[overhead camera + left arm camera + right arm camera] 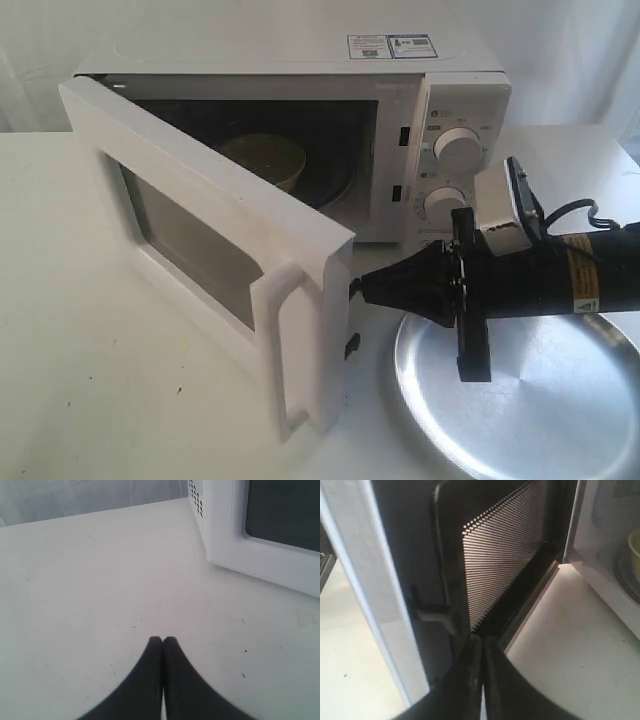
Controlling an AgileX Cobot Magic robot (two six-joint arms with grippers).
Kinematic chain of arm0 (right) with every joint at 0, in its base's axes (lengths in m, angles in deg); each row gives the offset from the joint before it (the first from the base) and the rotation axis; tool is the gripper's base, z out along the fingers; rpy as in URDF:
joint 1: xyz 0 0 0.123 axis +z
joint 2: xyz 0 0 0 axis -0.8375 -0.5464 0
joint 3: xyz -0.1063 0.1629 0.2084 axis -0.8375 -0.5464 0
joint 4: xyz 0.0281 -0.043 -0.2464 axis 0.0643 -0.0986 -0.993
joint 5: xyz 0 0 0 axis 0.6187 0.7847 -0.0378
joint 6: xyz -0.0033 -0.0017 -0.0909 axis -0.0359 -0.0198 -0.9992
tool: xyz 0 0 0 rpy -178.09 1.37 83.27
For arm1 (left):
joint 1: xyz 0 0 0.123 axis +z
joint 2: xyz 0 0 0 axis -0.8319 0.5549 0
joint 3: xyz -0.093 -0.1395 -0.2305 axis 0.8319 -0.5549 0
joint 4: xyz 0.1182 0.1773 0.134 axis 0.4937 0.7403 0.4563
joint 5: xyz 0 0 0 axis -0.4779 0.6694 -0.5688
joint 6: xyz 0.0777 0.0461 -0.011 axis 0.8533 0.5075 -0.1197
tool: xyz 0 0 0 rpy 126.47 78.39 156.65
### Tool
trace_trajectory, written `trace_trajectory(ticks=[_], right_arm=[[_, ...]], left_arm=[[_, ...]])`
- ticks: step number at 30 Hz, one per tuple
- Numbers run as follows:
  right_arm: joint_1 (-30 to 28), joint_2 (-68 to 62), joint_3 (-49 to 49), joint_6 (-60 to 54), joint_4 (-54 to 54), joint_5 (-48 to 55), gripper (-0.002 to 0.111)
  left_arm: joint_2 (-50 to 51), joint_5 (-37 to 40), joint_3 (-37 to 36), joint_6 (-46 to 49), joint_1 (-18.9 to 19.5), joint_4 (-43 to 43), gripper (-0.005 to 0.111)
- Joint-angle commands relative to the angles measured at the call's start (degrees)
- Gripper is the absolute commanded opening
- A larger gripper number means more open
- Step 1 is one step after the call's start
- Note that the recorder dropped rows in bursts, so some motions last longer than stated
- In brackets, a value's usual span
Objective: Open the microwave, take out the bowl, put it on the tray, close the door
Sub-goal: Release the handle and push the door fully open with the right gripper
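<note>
The microwave [440, 100] sits on a white table [90, 380]. Its door [200, 240] is partly open and swings out to the left side. The bowl [265, 160] sits inside the microwave, on the round plate in there. It is not far back from the opening. Nothing touches it.

The right gripper [356, 286] is black and points at the inside of the door. Its 2 fingers are pressed together with no gap, and they hold nothing. In the right wrist view the right gripper [482, 639] has its tips at the low corner of the door's dark dotted window. I cannot tell if the tips touch the door or are just beside it. The bowl [635, 550] peeks in at the edge of that view.

The shiny tray [520, 400] lies on the table in front of the microwave, under the right arm. There is nothing on it.

The left gripper [162, 640] is over the bare table, near the outside of the door [235, 540]. Its 2 fingers are also pressed together and hold nothing.
</note>
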Motion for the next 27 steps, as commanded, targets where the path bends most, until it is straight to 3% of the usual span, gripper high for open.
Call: trace_trajectory(ticks=[1, 7, 16, 24, 27], right_arm=[[2.4, -1.1, -0.2, 0.5, 11.7, 5.9, 0.0], [11.0, -6.3, 1.2, -7.0, 24.6, 15.8, 0.0], [22.6, -11.5, 5.8, -9.4, 26.7, 13.2, 0.0], [25.2, -11.4, 6.8, -10.4, 26.9, 16.4, 0.0], [25.1, -11.1, 6.8, -13.6, 29.5, 26.0, 0.0]], left_arm=[[-0.1, 0.0, -0.2, -0.3, 0.0, -0.2, 0.0], [-0.1, 0.0, -0.2, -0.3, 0.0, -0.2, 0.0], [-0.1, 0.0, -0.2, -0.3, 0.0, -0.2, 0.0], [-0.1, 0.0, -0.2, -0.3, 0.0, -0.2, 0.0], [-0.1, 0.0, -0.2, -0.3, 0.0, -0.2, 0.0]])
